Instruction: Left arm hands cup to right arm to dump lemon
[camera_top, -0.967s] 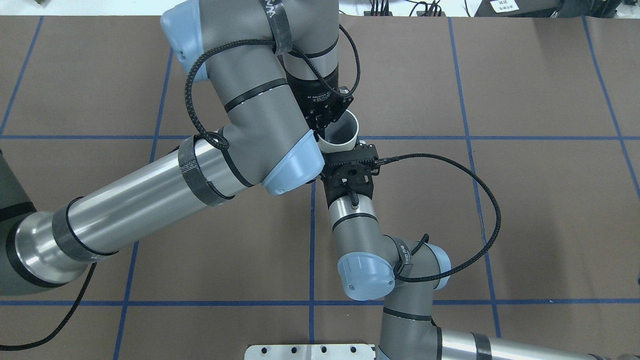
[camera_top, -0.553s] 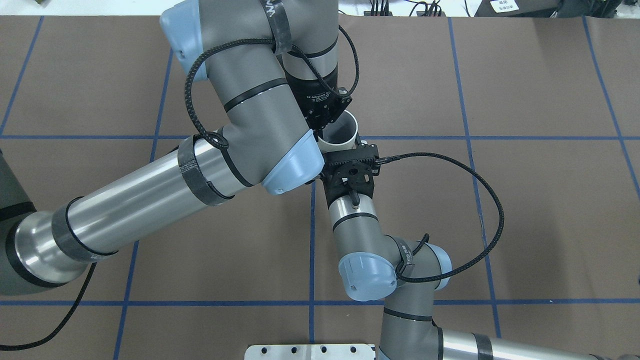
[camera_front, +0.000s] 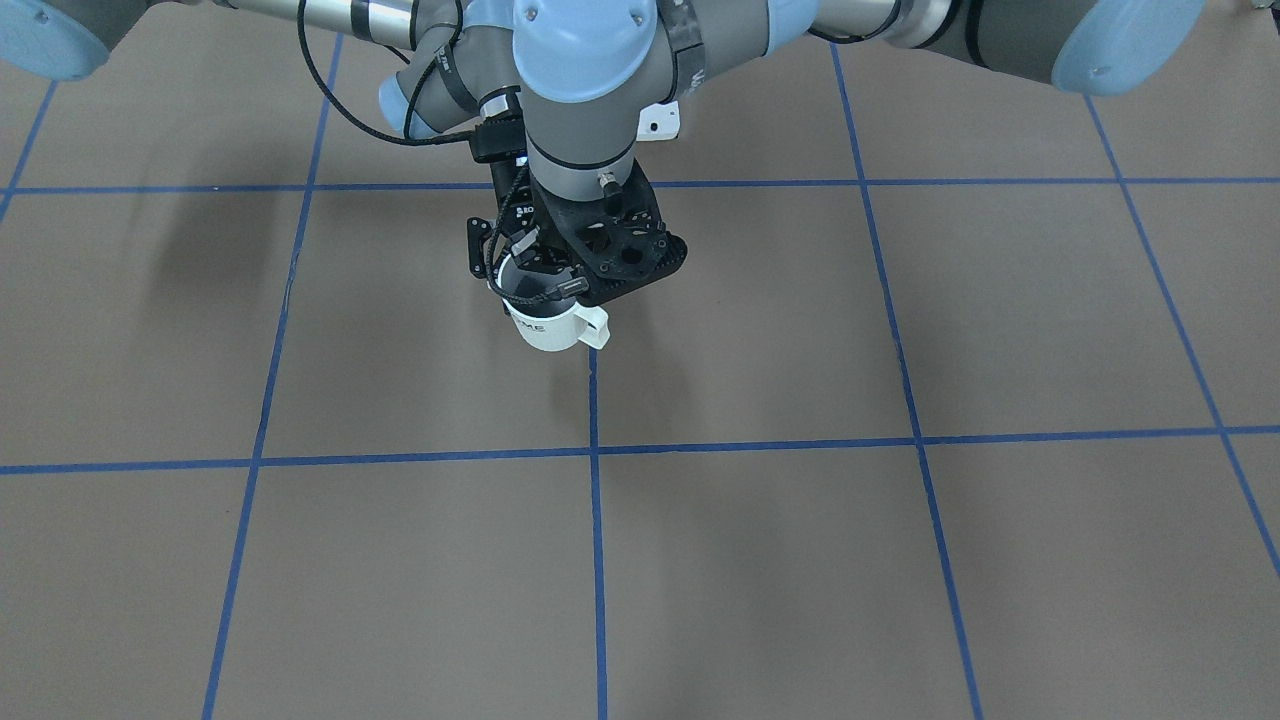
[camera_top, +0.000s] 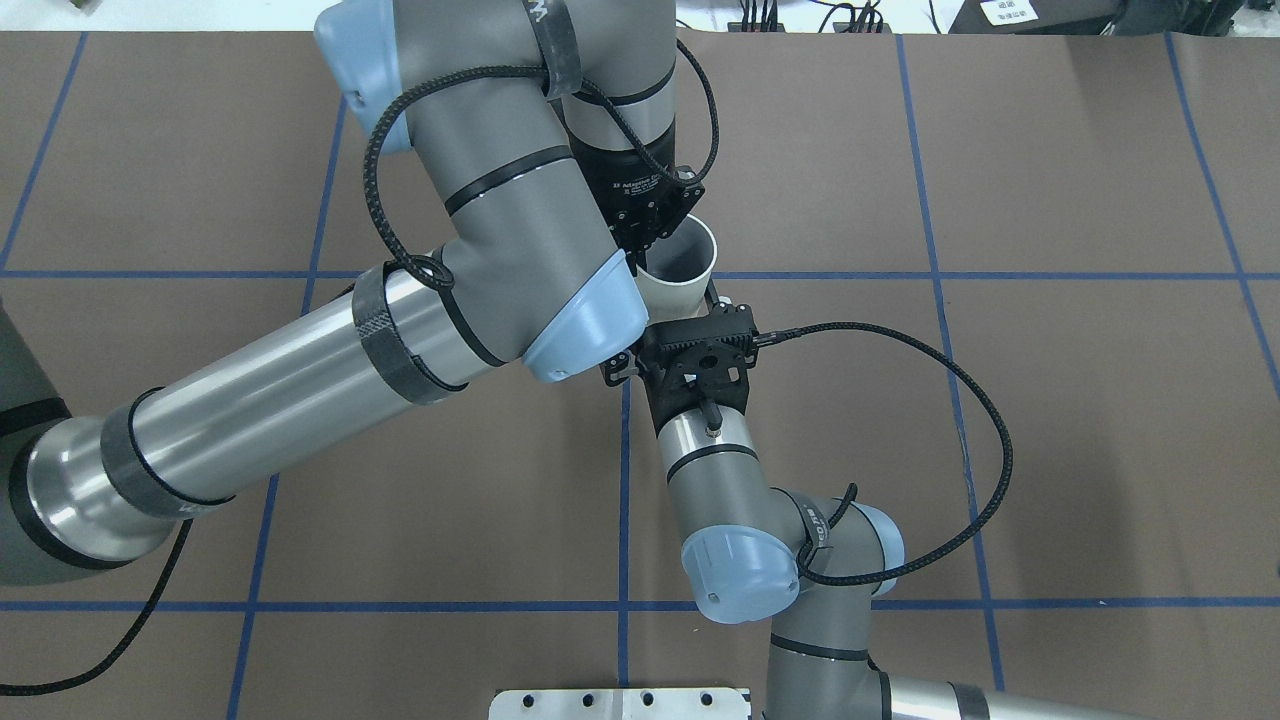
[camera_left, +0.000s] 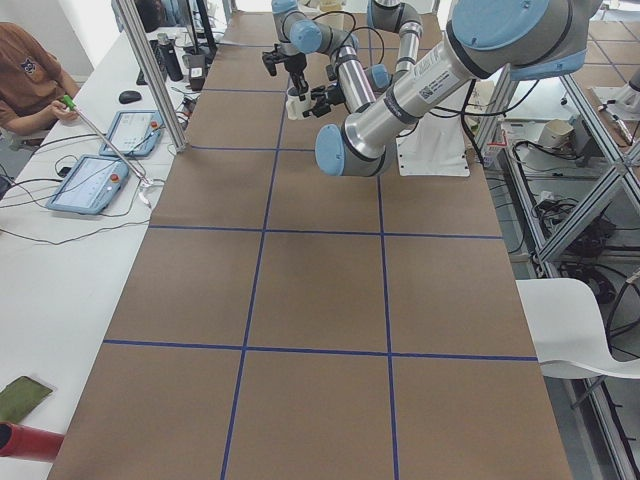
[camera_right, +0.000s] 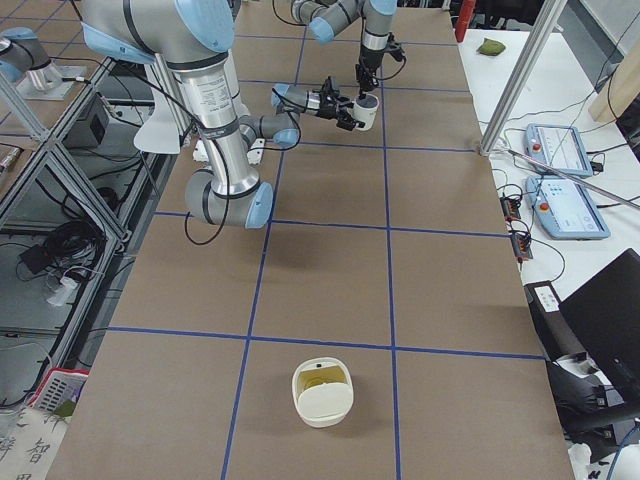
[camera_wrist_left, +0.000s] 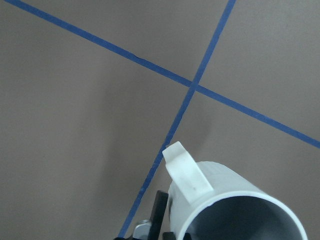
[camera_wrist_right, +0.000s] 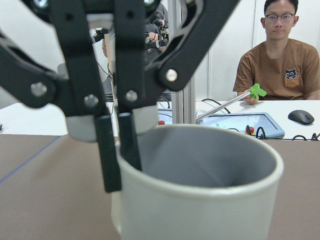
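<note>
The cup (camera_top: 690, 262) hangs above the table's (camera_top: 1000, 400) middle.

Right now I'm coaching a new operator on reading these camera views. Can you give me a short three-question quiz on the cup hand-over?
1. True or false: the cup lies on its side.
2. How does the left gripper hold the cup? A) both fingers inside; B) one finger inside the rim, one outside; C) both fingers outside.
3. Does any view show the lemon?

Key: 1) False, it is upright. 2) B. 3) No, no view shows it, and the cup's bottom is hidden.
</note>
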